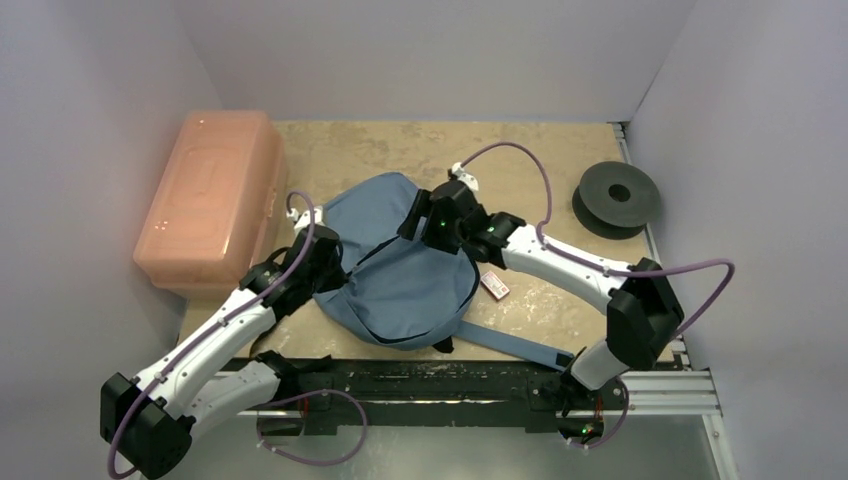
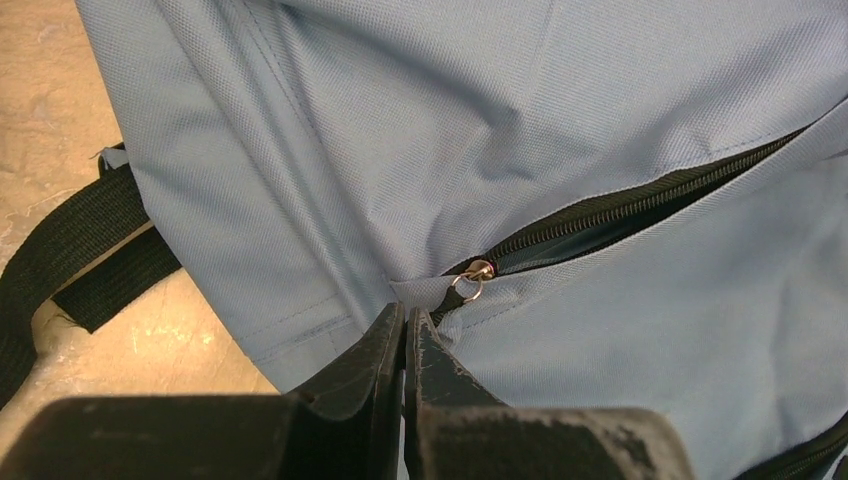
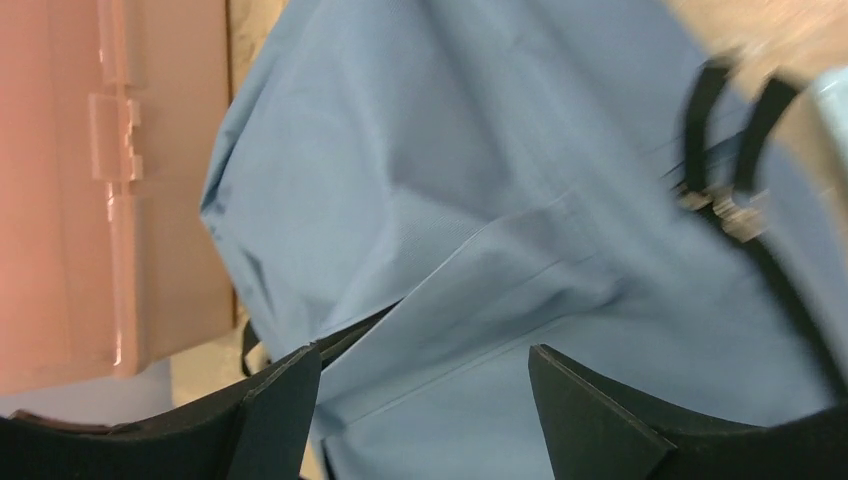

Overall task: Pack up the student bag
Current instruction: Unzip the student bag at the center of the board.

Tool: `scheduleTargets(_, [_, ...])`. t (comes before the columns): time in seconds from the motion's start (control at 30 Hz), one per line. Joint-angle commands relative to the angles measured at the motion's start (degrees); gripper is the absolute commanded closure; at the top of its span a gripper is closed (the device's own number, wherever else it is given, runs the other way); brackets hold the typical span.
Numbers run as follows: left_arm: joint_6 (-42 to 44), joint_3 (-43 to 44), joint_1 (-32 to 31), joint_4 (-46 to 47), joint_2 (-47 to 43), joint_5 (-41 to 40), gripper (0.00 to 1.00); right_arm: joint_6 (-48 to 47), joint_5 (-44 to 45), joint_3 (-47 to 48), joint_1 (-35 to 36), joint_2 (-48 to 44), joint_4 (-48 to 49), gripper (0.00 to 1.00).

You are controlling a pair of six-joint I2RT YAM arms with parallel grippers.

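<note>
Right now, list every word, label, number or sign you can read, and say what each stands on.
No text can be read in any view.
On the small packet beside the student bag: red and white print, too small to read.
On the student bag, salmon-pink box and black spool: no lettering visible.

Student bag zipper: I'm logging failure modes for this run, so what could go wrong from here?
1. The left gripper is shut just below the zipper ring, not on it, so a pull may drag only fabric.
2. The right gripper hangs open over the student bag, holding nothing, so the soft bag could slide or bunch.
3. The zipper opening is a narrow slit, so items pushed in may snag.
</note>
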Motion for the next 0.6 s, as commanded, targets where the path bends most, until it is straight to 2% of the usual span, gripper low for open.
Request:
scheduleTargets(0.0, [1.78, -1.32, 0.29, -0.25, -0.53, 2.65, 1.0, 13.68, 7.03, 4.19, 4.51, 3.33, -4.49, 0.2])
scheduleTargets(0.13, [2.08, -2.12, 0.28, 0.3, -0.89, 4.09, 1.0, 17.18, 7.22, 6.92, 4.7, 8.46, -5.28, 0.24])
scheduleTargets(0.2, [2.08, -2.59, 0.28, 0.4, -1.71, 4.3, 1.0, 18.04, 7.38, 6.79, 4.7, 9.16, -4.91, 0.31])
scheduleTargets(0.3, [1.98, -3.45, 0.32, 0.53, -2.8, 4.05, 1.0, 18.63, 7.84, 3.11, 5.22, 7.93, -1.05, 0.47])
scheduleTargets(0.4, [1.51, -4.16, 0.29, 0.61, -2.77, 3.99, 1.0, 17.89, 8.58, 0.76, 5.23, 8.72, 1.63, 0.53])
scheduleTargets(0.43, [1.35, -4.44, 0.32, 0.81, -2.63, 4.18, 1.0, 17.36, 8.32, 0.8, 5.23, 9.35, 1.64, 0.6])
scheduleTargets(0.5, [0.81, -4.4, 0.29, 0.0, -2.58, 3.74, 1.0, 17.83, 8.3, 0.15, 5.15, 9.63, 0.79, 0.81])
scheduleTargets(0.53, [0.42, -4.31, 0.29, -0.77, -2.77, 3.07, 1.0, 17.85, 8.6, -0.61, 5.15, 9.21, 1.31, 0.88])
scheduleTargets(0.57, [0.09, -4.34, 0.33, -1.51, -3.06, 2.08, 1.0, 17.39, 8.65, -1.73, 5.15, 8.62, 2.48, 0.91])
